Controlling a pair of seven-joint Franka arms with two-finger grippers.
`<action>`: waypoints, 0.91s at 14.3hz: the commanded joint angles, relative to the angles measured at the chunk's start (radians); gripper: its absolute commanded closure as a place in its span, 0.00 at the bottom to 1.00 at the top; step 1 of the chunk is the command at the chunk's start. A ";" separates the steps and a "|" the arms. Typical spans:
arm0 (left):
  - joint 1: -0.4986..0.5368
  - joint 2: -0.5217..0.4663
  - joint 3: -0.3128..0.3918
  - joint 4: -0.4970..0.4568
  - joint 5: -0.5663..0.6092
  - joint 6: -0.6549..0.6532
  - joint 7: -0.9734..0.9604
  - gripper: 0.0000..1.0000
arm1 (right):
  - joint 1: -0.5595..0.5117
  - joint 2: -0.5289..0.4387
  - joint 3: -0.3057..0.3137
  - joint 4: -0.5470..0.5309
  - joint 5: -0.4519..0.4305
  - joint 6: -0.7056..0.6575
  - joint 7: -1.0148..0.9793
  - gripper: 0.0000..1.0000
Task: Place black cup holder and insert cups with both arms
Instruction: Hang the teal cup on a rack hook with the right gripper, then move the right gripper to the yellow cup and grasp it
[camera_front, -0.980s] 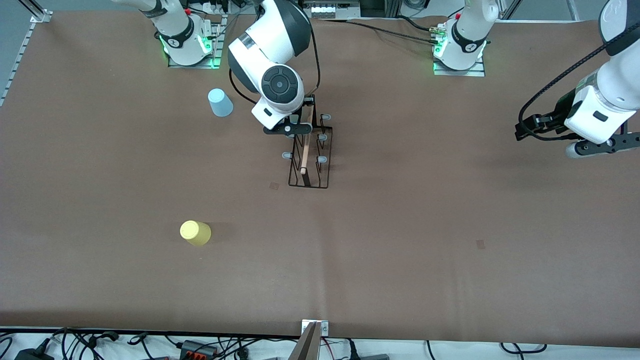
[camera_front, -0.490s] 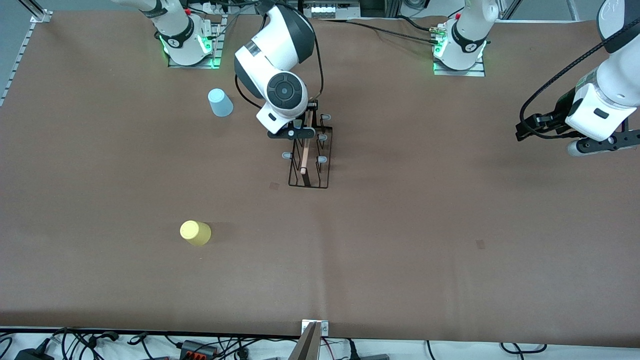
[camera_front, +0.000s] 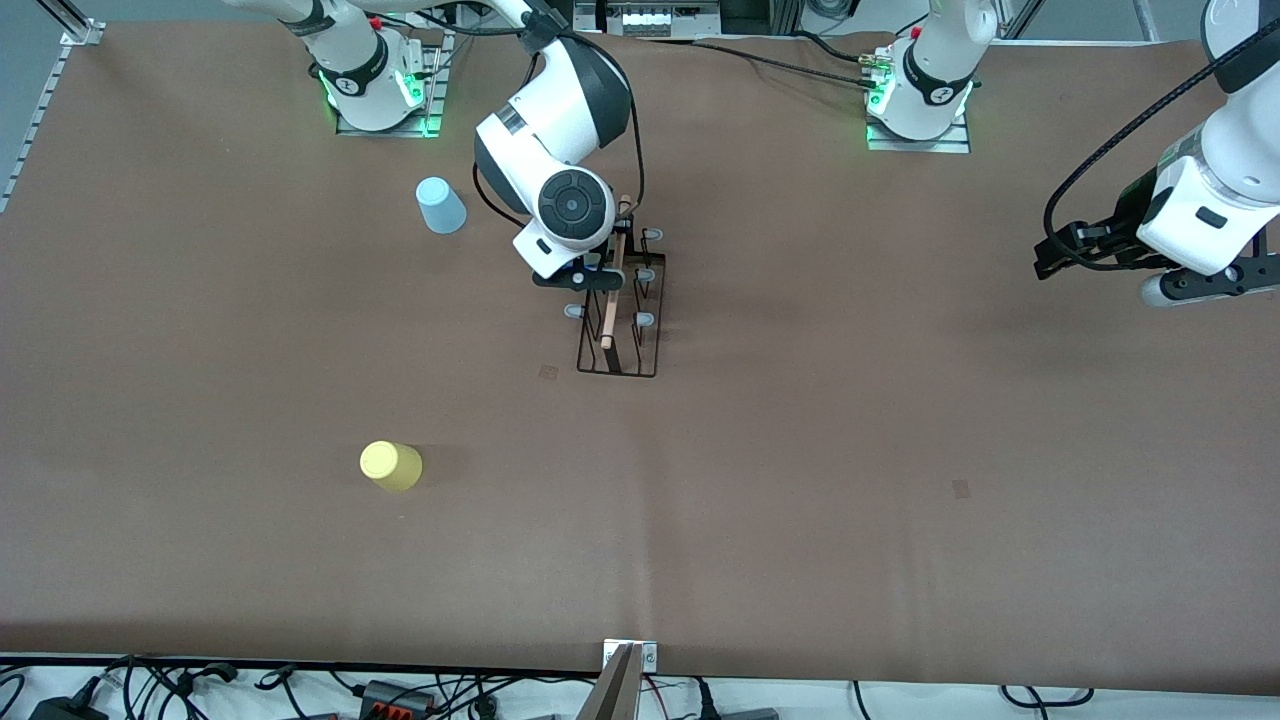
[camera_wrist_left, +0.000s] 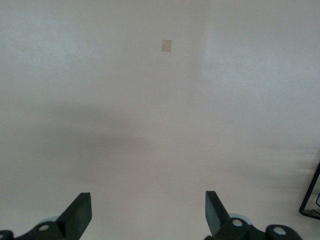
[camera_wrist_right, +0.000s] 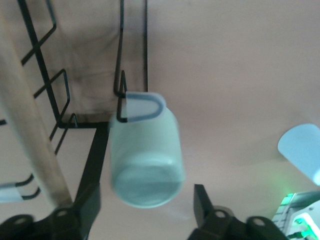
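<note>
Your right gripper (camera_wrist_right: 145, 210) hangs over the black cup holder (camera_front: 618, 318) near the table's middle, its fingers spread wide with the mint green cup (camera_wrist_right: 145, 162) between them but apparently not touching. The cup sits mouth-down over a pale blue-tipped peg (camera_wrist_right: 142, 106), so the open fingers suggest it has been let go there. The holder is a thin black wire rack with a light wooden rod handle (camera_front: 610, 290) along its top. Your left gripper (camera_wrist_left: 147, 212) waits, fingers open and empty, over bare table at the left arm's end. A light blue cup (camera_front: 440, 204) stands upside down toward the right arm's end; a yellow cup (camera_front: 390, 465) stands nearer the front camera.
</note>
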 joint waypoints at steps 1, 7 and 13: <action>0.011 0.005 -0.015 0.026 0.015 -0.031 -0.004 0.00 | -0.007 -0.032 -0.010 0.050 -0.008 -0.006 0.121 0.00; 0.017 0.005 -0.017 0.026 0.014 -0.039 0.001 0.00 | -0.229 -0.012 -0.070 0.117 -0.135 0.032 0.111 0.00; 0.015 0.006 -0.018 0.027 0.014 -0.040 0.001 0.00 | -0.450 0.163 -0.068 0.235 -0.299 0.213 -0.233 0.00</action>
